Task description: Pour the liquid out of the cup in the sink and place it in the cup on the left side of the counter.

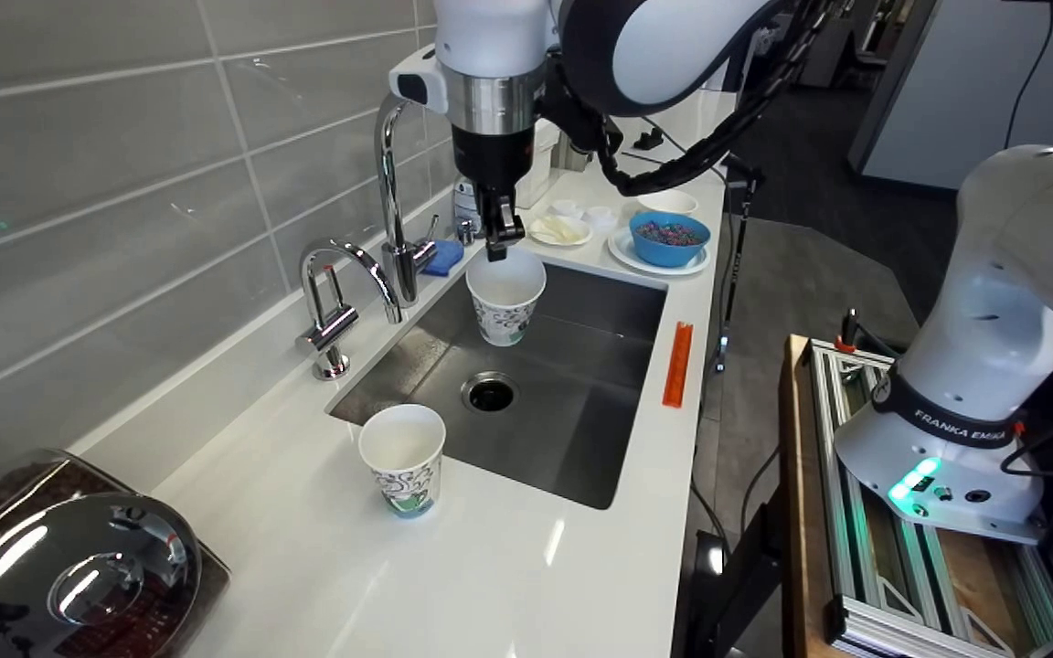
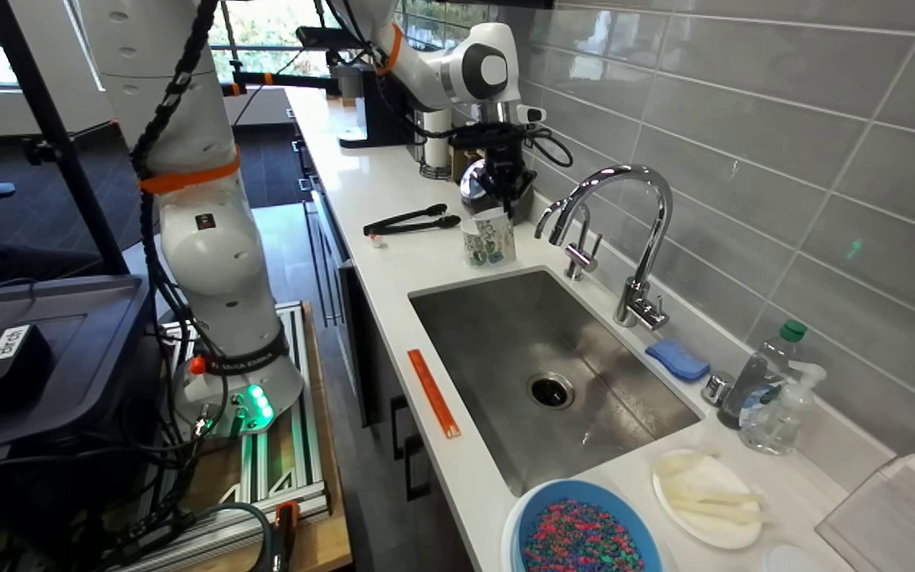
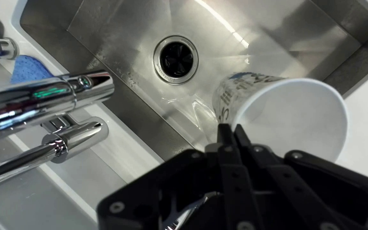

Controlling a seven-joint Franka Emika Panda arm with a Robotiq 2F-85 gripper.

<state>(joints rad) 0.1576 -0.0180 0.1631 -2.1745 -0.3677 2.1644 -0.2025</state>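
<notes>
Step in hand, prob.: the carry after the pour. The pincer (image 3: pixel 232 129) was narrow, fingertips pinched on the wall of the held cup (image 1: pixel 505 302) at its rim, cup mouth-up & roughly upright above the sink (image 1: pixel 563 439). No liquid showed; in the wrist view the inner wall was white, but the cup's floor was hidden, so couldn't tell if any was left. If some was, a tip toward the drain (image 3: pixel 176 59) had to come first. Otherwise the next move called for a shift to the standing cup (image 1: pixel 405 461), mouth-up on the surface (image 1: pixel 307 567) nr the sink, then centring above it & a slow, level drop so one nested in the other; off-centre, the base would prob. catch the rim & knock it over.

Materials: both cups looked like thin paper, tapered, white w/ dark curly print; light & easily dented by a hard pinch, prob. Sink was brushed SS, rectangular, w/ specks (poss. droplets) nr its wall in the wrist view. The tall tap (image 2: pixel 662 218) was curved, mirror-bright chrome. Surface was smooth, glossy white; the tiles (image 1: pixel 106 155) behind were grey, long & rectangular, w/ pale grout. The blue sponge (image 2: pixel 677 360) was matte & soft-looking.
</notes>
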